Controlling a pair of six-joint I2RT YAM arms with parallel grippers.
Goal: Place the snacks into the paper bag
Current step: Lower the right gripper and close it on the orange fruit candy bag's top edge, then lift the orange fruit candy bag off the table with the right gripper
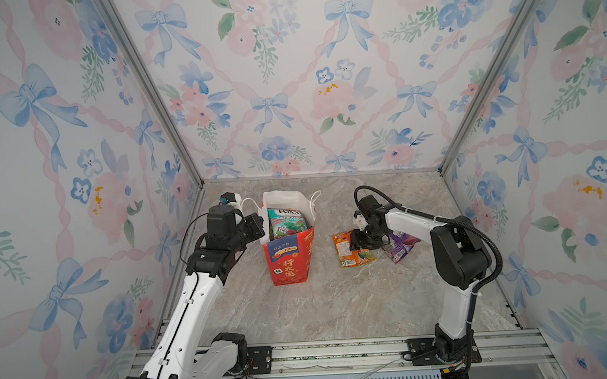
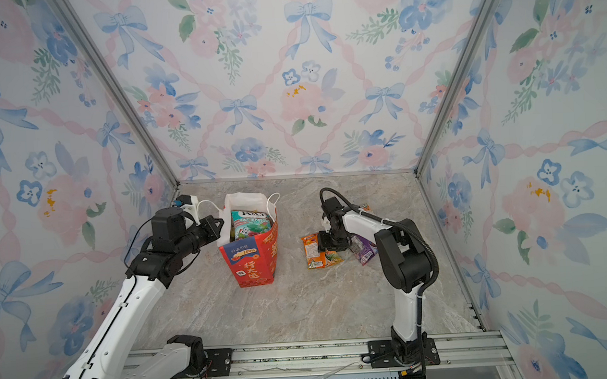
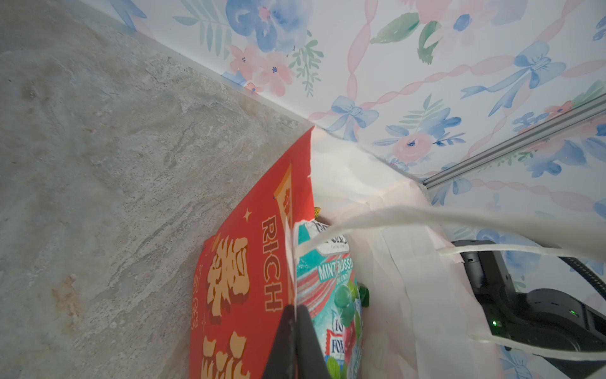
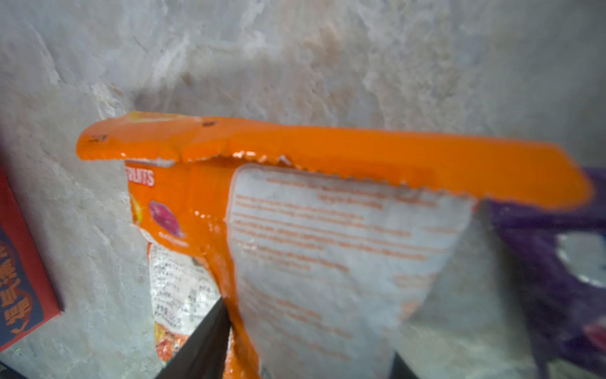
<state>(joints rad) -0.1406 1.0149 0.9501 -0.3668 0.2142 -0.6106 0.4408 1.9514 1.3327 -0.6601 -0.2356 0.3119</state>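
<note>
— How did we expect the snacks to handle?

— As light and limp. The orange packet (image 4: 328, 151) was glossy film, likely slippery, and in the right wrist view its top seal flopped over. We judged the body near the middle the best hold, since a corner would only fold.

— And where did everything sit?

— In both top views the paper bag (image 1: 288, 262) stood upright on the table (image 1: 336, 302), with a mint packet (image 1: 286, 221) poking up inside it. The orange packet and a purple packet (image 1: 401, 247) lay on the table to the bag's right, well apart from it.

— What of the jaws?

— The left gripper (image 3: 294, 311) was pinched tight on the bag's red wall at the rim, seemingly to hold the mouth open. The right gripper (image 4: 310, 331) stood astride the orange packet, one finger on each side. We could not tell whether it had bitten.

— Did the views differ?

— Yes. Only the left wrist view showed that pinch, and the string handle (image 3: 459, 220) trailing across the mouth. The top views hid the right jaws under the wrist, so only the right wrist view showed them. In a top view an orange scrap (image 2: 366, 207) peeked from behind the right arm. It was perhaps another packet, but too small for us to say.
</note>
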